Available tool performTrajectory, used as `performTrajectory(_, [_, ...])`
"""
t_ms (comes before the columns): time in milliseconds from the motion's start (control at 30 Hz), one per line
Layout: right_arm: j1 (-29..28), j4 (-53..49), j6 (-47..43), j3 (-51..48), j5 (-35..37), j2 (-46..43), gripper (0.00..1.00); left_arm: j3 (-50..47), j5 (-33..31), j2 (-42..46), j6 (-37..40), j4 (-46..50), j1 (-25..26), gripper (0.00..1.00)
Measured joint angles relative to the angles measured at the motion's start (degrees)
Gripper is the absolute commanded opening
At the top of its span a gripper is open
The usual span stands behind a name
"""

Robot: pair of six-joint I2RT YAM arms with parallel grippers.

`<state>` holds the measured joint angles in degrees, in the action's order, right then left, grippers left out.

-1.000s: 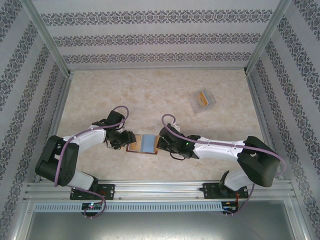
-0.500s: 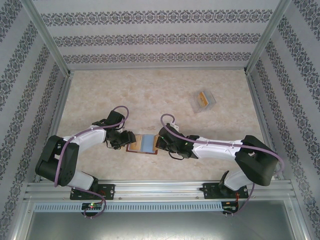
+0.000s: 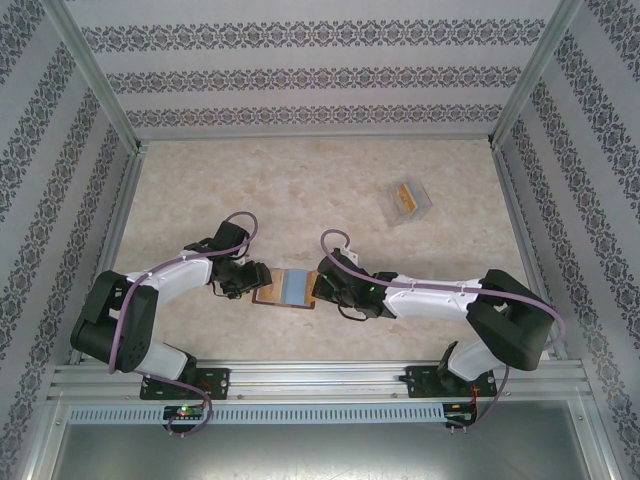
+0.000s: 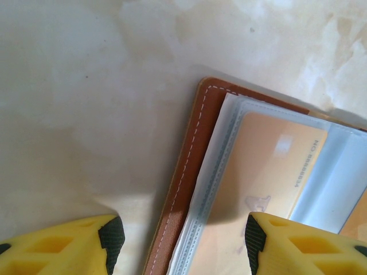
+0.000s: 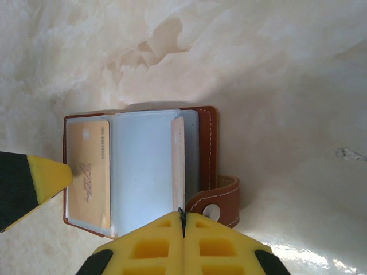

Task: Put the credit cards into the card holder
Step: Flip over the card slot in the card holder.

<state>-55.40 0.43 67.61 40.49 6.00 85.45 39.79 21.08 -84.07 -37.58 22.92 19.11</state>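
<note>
Marble bench (image 3: 300, 180) roomy beyond wallet (image 3: 292, 288) | orange card (image 4: 269, 166) sleeved, reads "NO." plus digits | left jaws released astride wallet edge | right jaws clenched at pale card (image 5: 178, 160)

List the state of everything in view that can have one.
card holder, open flat, snap strap undone.
orange card, inside a clear sleeve of the holder.
tan card, tilted up on edge over the holder, pinched at one end.
left gripper, jaws open astride the holder's edge.
right gripper, jaws shut on the tan card.
clear plastic box, lid state unclear.
</note>
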Motion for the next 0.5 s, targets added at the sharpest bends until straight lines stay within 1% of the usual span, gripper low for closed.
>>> performTrajectory(500, [-0.17,-0.68,-0.02,-0.46,0.26,-0.5,0.0,0.0,0.0,0.0,-0.02,0.0,0.0,0.62])
